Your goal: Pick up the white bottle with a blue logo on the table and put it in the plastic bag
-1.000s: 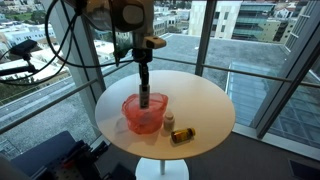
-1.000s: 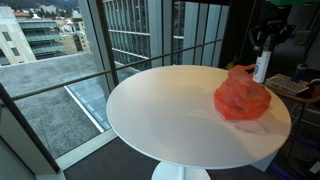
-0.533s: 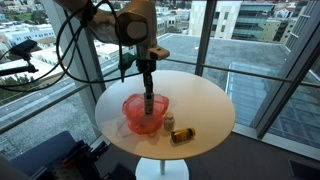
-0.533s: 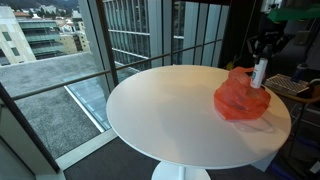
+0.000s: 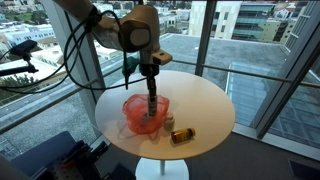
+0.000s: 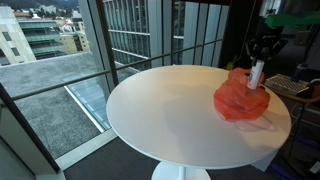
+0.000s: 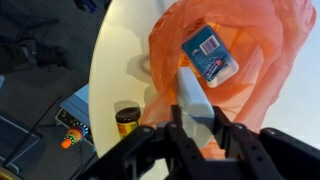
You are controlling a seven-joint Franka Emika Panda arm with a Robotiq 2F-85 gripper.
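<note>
My gripper is shut on the white bottle. The bottle hangs upright with its lower end inside the mouth of the orange plastic bag. In both exterior views the bottle stands vertically over the bag, with the gripper above it. The bag sits on the round white table.
A small brown bottle with a yellow label lies on the table beside the bag, and a small white-capped jar stands next to it. A dark jar shows in the wrist view beside the bag. Glass walls surround the table.
The gripper has moved down with the bottle, so the bottle's lower end now sits deeper in the bag's opening. The arm has leaned over the table.
</note>
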